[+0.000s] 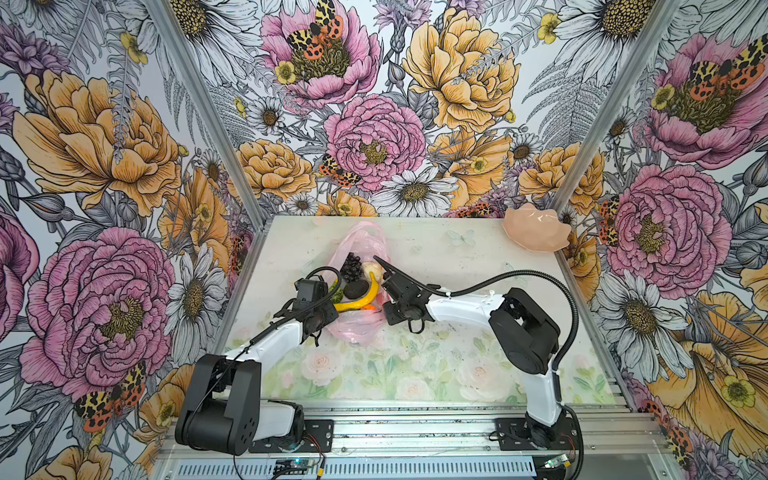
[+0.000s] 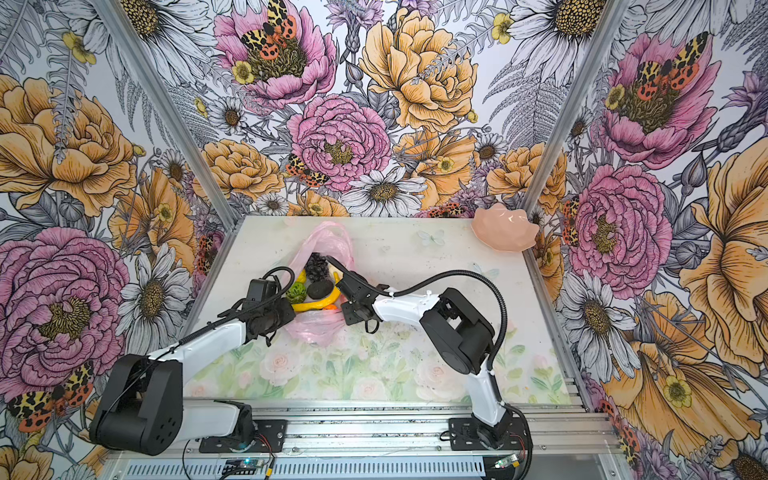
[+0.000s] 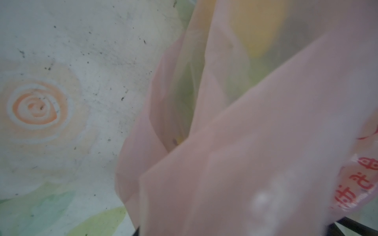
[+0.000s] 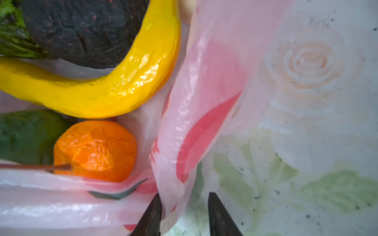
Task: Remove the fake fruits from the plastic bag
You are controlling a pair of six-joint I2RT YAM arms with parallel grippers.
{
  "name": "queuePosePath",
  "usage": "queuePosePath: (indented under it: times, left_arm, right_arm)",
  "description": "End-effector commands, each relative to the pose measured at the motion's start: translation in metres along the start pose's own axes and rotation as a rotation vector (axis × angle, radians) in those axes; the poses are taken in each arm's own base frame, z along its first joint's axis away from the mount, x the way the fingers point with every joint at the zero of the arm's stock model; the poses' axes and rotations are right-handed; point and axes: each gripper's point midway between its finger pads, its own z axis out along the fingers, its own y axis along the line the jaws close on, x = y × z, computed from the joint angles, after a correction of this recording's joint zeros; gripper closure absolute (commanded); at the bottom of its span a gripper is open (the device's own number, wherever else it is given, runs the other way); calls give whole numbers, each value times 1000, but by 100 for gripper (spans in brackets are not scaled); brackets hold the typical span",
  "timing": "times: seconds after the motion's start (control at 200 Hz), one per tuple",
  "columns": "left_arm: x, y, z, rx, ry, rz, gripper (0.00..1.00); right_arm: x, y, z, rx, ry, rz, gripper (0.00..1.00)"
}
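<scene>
**While the Fruit Sits Bagged, Two Grippers Crowd the Pink Plastic**

As both arms lean in toward the middle of the table (image 1: 457, 257), the plastic bag (image 1: 361, 328) lies crumpled there, its mouth gaping and its handles trailing toward the back wall. The fake fruits are all inside it! The grape bunch (image 1: 352, 266) sits farthest back with the cream-white lump (image 1: 374, 270) beside it. The banana (image 4: 102, 98) curves around a dark rough-skinned fruit (image 4: 81, 30), and the bumpy lime-green ball (image 2: 296, 293) is tucked in on the left. The small orange (image 4: 96, 149) nestles right under the banana, next to a smooth green fruit (image 4: 26, 137).

Over on the right, the right gripper (image 4: 184, 196) is at the bag's edge, jaws apart. A fold of red-printed film hangs between them, brushing one tip but not pinched.

The left gripper (image 1: 320, 318) is pressed up against the bag's left side. Pink film smothers its camera, so I cannot tell how its jaws stand.

A peach bowl (image 1: 536, 230) waits in the far right corner, well apart from it all.
</scene>
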Motion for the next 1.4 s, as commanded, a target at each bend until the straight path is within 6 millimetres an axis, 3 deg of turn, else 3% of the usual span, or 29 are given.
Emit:
queuePosePath:
  times: [0.0, 0.07, 0.085, 0.23, 0.475, 0.65, 0.841, 1.006, 1.146, 1.391]
  left_arm:
    - [-6, 1, -4, 4, -29, 9, 72]
    - [-7, -1, -5, 21, -35, 14, 72]
    - [-7, -2, -5, 27, -36, 18, 72]
    - [-9, -9, -10, 75, -62, 49, 72]
    - [-13, -17, -19, 142, -120, 90, 72]
    - [-13, -20, -22, 166, -135, 104, 75]
    - [-12, -23, -23, 186, -145, 109, 77]
    - [-12, -23, -26, 193, -156, 110, 77]
    - [-13, -23, -29, 193, -169, 110, 77]
    - [-13, -23, -32, 203, -180, 110, 78]
  right_arm:
    - [-30, 4, -45, -52, -108, 14, 56]
    - [-34, -3, -62, -71, -129, 37, 52]
    - [-38, -15, -65, -59, -137, 61, 51]
    - [-48, -69, -101, -8, -215, 179, 45]
    - [-47, -214, -158, 211, -370, 542, 34]
    - [-29, -309, -181, 370, -447, 789, 33]
    - [-7, -398, -200, 485, -507, 1025, 33]
    - [4, -455, -209, 576, -559, 1161, 34]
    - [4, -492, -211, 624, -597, 1235, 35]
    - [-1, -534, -198, 658, -616, 1314, 37]
